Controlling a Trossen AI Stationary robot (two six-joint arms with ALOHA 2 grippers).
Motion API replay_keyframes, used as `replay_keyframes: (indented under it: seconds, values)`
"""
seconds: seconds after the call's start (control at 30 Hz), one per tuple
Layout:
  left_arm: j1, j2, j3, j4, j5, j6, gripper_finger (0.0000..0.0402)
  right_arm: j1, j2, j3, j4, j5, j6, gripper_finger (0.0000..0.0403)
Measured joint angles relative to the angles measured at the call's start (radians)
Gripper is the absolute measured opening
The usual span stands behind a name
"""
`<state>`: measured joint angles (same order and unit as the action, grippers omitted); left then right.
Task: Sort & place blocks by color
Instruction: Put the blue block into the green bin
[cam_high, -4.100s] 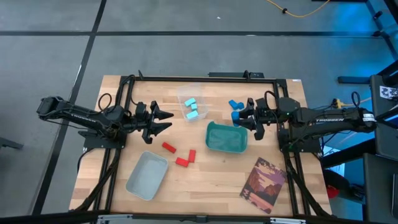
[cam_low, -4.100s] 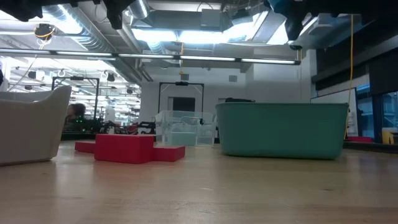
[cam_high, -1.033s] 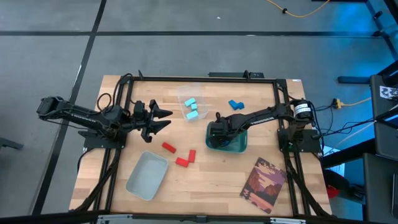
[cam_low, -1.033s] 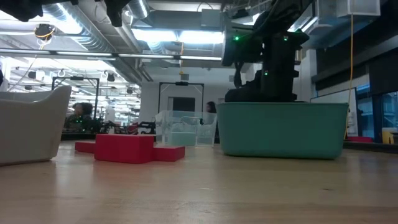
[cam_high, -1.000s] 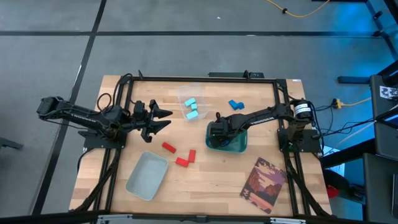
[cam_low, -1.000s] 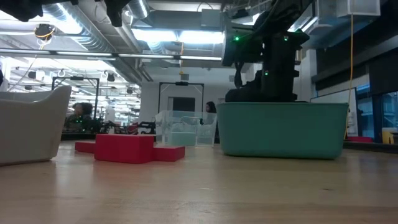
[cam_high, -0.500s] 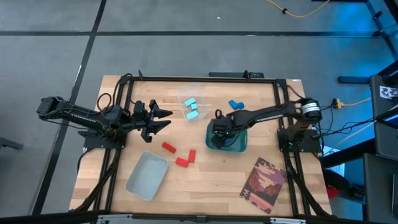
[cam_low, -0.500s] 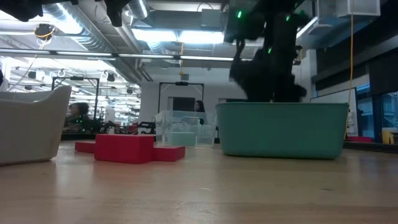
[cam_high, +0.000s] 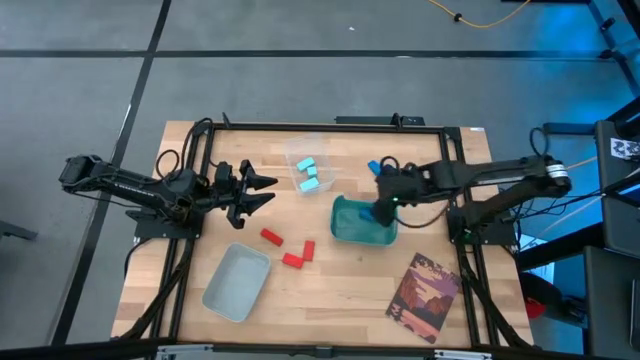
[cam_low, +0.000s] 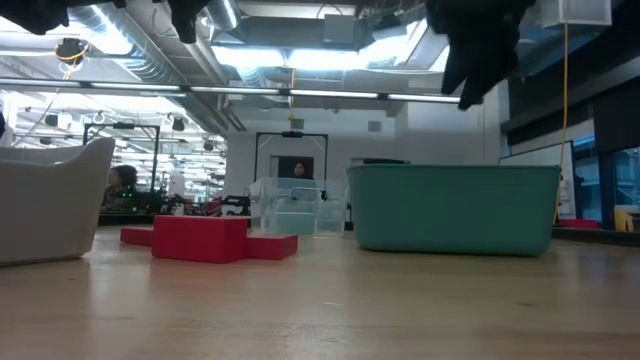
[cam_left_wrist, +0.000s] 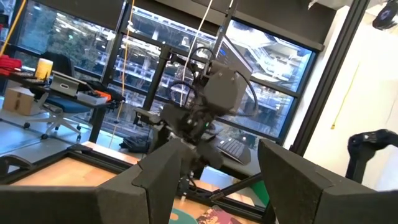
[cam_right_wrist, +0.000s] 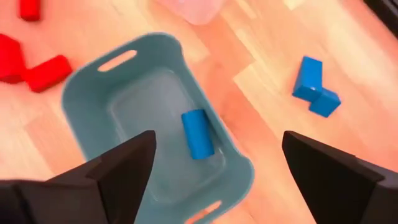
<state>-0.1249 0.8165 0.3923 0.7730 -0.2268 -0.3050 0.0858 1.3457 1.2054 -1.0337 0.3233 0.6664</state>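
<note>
1. One dark blue block (cam_right_wrist: 198, 134) lies flat on the floor of the teal bin (cam_right_wrist: 81, 99). The right gripper (cam_right_wrist: 214, 180) hangs over the bin with its fingers spread wide and nothing between them. The block is below the gap, not touching either finger.
2. Two more dark blue blocks (cam_right_wrist: 314, 86) lie on the table just outside the bin, touching each other. In the high view they sit beside the right gripper (cam_high: 381, 207), near the far edge.
3. Three light cyan blocks (cam_high: 308, 175) sit inside a clear tray (cam_high: 296, 152), behind the teal bin (cam_high: 345, 232) and a little to its left.
4. Three red blocks (cam_high: 291, 250) lie on the bare wood between the teal bin and the grey tray (cam_high: 236, 283). One lies alone and two touch each other.
5. The left gripper (cam_high: 265, 193) waits over the left side of the table, well apart from all the blocks. Its fingers are spread and hold nothing.
6. The wooden table (cam_high: 330, 295) also has a picture card (cam_high: 424, 285) near its front right corner.
7. Around the table is a grey floor (cam_high: 90, 100). The low view shows a big room with bright ceiling lights (cam_low: 290, 58) behind the table.
</note>
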Motion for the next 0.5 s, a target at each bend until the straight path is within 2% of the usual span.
replay_keyframes:
  seconds: [0.13,0.3,0.43,0.5]
  values:
    - [0.000,0.000,0.000,0.000,0.000,0.000,0.0206,0.034,-0.086,-0.073,0.023,0.022,-0.028,0.0353]
    - [0.000,0.000,0.000,0.000,0.000,0.000,0.0206,0.068,-0.243,-0.271,0.120,0.024,0.024,0.0353]
    - [0.000,0.000,0.000,0.000,-0.025,0.000,0.0206,0.069,-0.390,-0.451,0.430,0.024,0.057,0.0353]
    - [0.000,0.000,0.000,0.000,-0.033,0.000,0.0206,0.063,-0.439,-0.526,0.633,0.026,0.007,0.0353]
